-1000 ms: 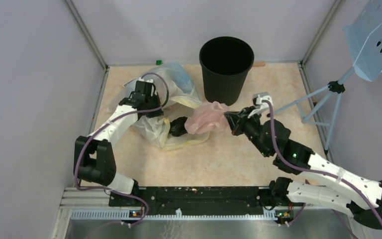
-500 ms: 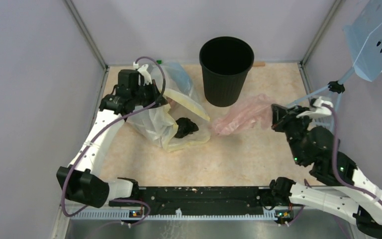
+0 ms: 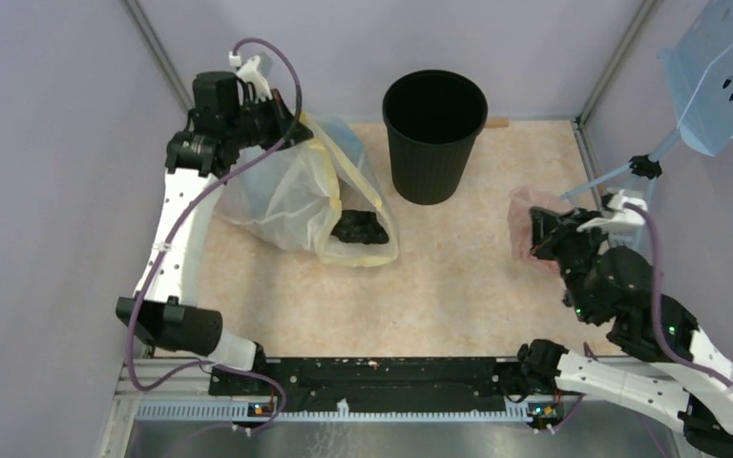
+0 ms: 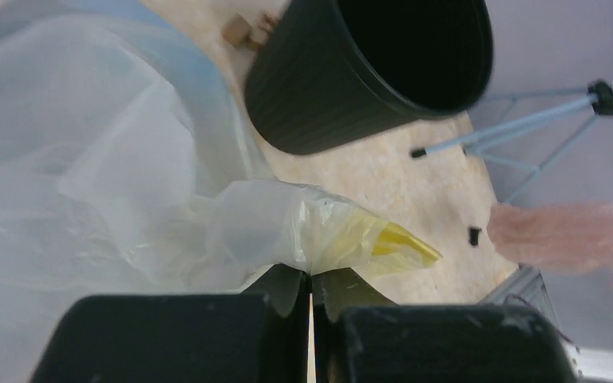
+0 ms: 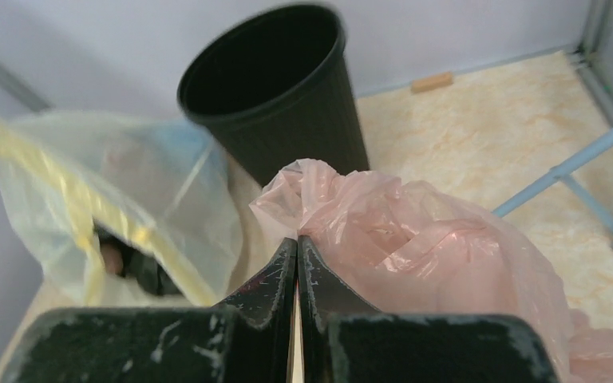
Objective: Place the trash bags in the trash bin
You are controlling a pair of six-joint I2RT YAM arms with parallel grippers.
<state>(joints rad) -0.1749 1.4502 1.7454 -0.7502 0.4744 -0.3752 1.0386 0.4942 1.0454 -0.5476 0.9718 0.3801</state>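
Note:
The black ribbed trash bin (image 3: 434,134) stands upright at the back middle; it also shows in the left wrist view (image 4: 367,72) and the right wrist view (image 5: 279,88). My right gripper (image 3: 537,232) is shut on the pale pink trash bag (image 3: 524,212), held bunched up to the right of the bin. The pinch shows in the right wrist view (image 5: 297,239) with pink film (image 5: 423,247) beside the fingers. My left gripper (image 3: 291,129) is shut on a clear yellowish bag (image 3: 282,191), lifted at the back left, its corner pinched (image 4: 311,275).
A black lump (image 3: 361,227) lies in the low end of the clear bag on the table. A pale blue perforated stand (image 3: 725,76) on tripod legs (image 3: 620,181) stands at the right. A small wooden block (image 3: 496,122) lies by the back wall. Walls close in both sides.
My right gripper has pulled the pink bag away to the right of the bin, where it has bunched up. My left gripper has lifted the clear bag up and back to the left.

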